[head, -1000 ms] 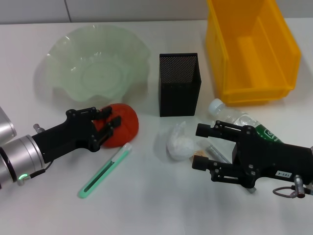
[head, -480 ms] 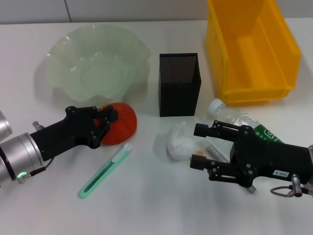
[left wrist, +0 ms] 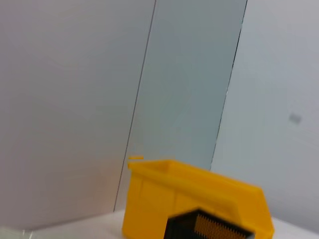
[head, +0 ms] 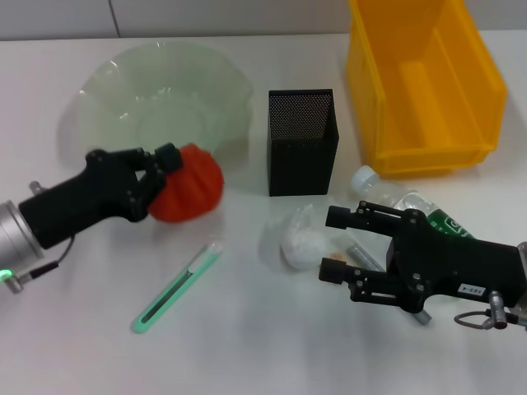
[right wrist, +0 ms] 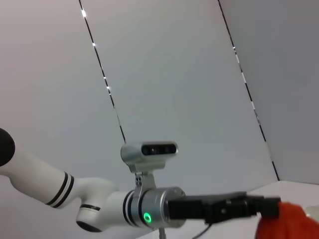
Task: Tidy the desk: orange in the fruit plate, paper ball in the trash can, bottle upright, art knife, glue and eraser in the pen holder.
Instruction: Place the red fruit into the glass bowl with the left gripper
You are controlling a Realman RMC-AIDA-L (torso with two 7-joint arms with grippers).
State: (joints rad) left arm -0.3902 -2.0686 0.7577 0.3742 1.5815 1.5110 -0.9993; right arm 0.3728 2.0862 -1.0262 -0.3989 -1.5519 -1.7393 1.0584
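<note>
Beside plate [head: 107, 90] rim, left gripper [head: 160, 169] clamps orange [head: 188, 185]; carry over centre before letting go (right gripper [head: 350, 247] spread, idle by paper ball [head: 303, 240])

Your left gripper [head: 165, 177] reaches in from the lower left on a black arm with a silver wrist, its fingers closed around the orange [head: 188, 183] and holding it clear of the table. Your right gripper [head: 336, 243] reaches in from the lower right, lying low and level with its two fingers spread apart and nothing held between them.
</note>
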